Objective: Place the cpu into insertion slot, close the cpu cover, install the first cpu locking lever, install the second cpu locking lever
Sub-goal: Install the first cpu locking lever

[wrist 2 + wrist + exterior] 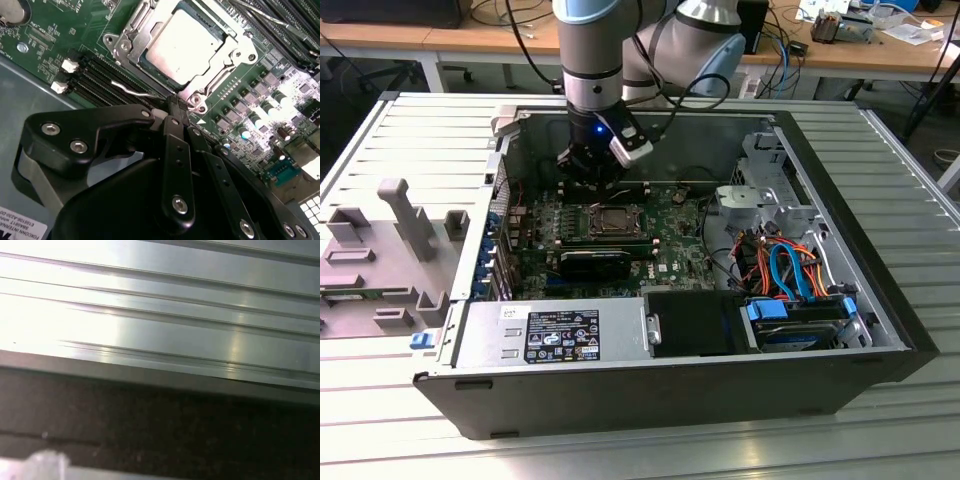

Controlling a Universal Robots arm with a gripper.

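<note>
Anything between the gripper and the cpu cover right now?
Nothing visible. In the second wrist view the gripper sits at the corner of the cpu cover, which lies closed over the cpu. A thin wire lever lies beside the gripper tip, over the memory slots, not across the gap.

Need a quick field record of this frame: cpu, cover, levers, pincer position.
cpu: seated in the insertion slot, silver top showing
cpu cover: down over the chip, framing it
locking lever: thin wire lever beside the socket, lying over the memory slots, not latched
pincer: tips at the socket corner, next to that lever; shut, holding nothing
setting: motherboard inside an open PC case
</note>
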